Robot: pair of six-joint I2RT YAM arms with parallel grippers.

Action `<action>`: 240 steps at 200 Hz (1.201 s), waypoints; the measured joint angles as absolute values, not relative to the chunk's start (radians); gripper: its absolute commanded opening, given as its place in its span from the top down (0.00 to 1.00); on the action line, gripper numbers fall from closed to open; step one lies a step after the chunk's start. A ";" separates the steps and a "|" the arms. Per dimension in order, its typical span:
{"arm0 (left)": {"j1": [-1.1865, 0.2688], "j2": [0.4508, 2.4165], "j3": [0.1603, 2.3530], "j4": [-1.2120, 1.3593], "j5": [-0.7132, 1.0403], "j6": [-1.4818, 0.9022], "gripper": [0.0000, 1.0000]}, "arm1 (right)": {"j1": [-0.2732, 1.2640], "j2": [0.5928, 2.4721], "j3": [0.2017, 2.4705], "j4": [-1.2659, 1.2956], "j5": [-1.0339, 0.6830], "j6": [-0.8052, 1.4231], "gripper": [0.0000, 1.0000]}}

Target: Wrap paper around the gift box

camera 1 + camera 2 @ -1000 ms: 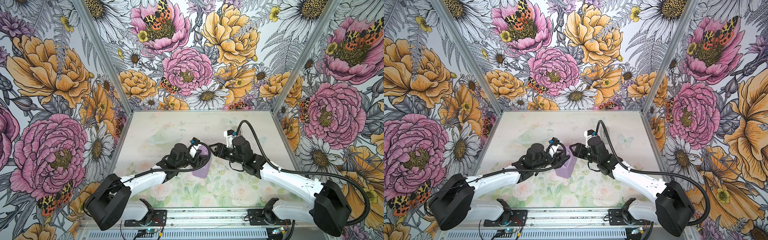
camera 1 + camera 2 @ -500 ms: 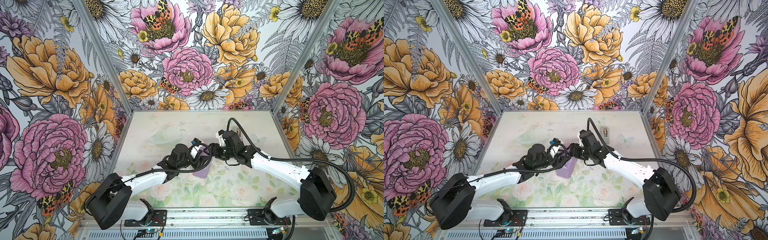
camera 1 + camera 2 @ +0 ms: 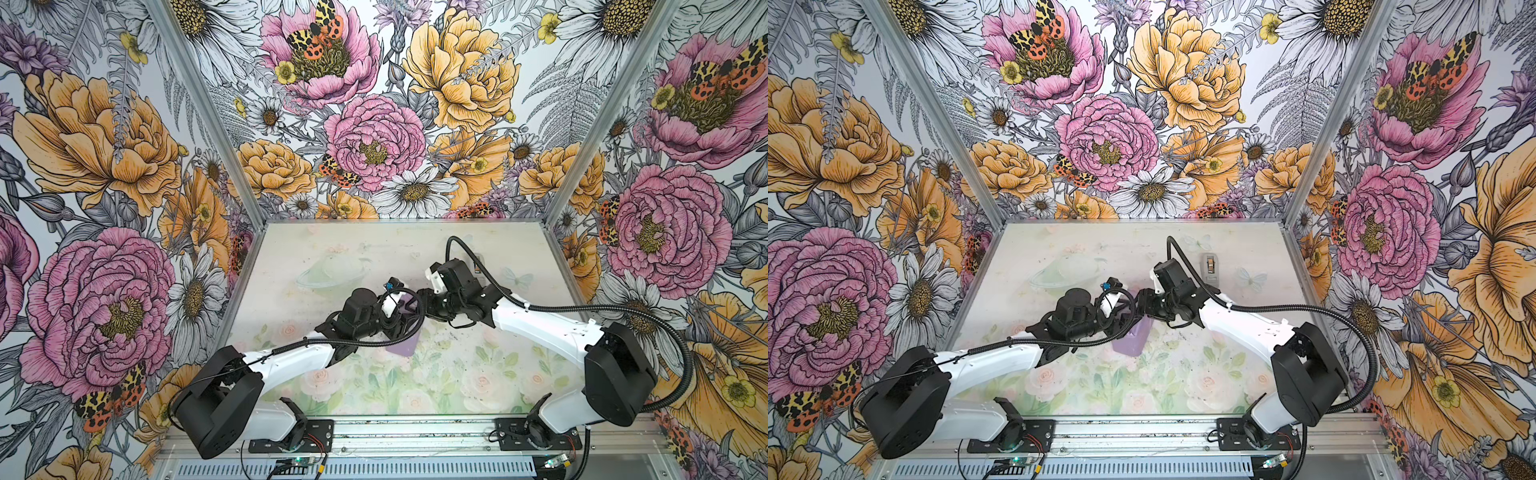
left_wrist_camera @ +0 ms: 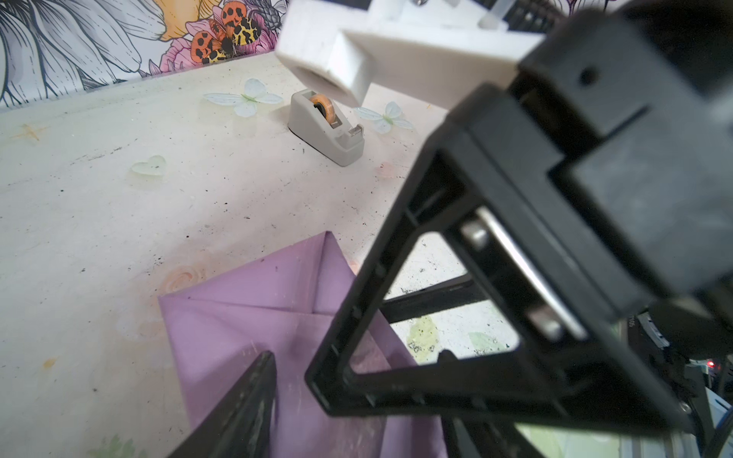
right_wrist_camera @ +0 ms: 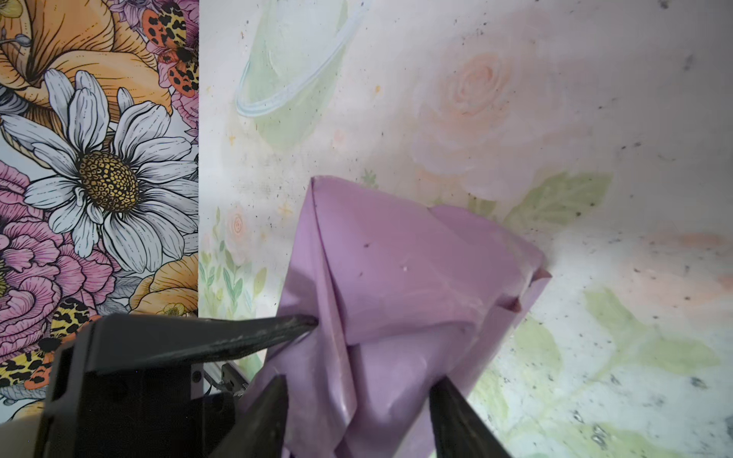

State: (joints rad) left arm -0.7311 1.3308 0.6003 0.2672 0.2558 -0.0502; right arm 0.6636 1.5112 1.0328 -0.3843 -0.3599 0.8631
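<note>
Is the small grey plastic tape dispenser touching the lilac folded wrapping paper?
No, the tape dispenser stands apart from the paper, with bare table between them.

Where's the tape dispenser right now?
In a top view the tape dispenser stands right of centre toward the back, just behind the right arm and apart from the paper.
</note>
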 measured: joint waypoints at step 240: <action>-0.594 1.282 0.609 -0.005 0.337 -0.522 0.26 | 0.660 1.515 1.014 -0.359 -0.338 0.812 0.65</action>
State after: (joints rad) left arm -0.5938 1.2819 0.6094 -0.0048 0.3374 -0.5220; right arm 0.6601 1.5150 1.0142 -0.3588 -0.3378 0.8124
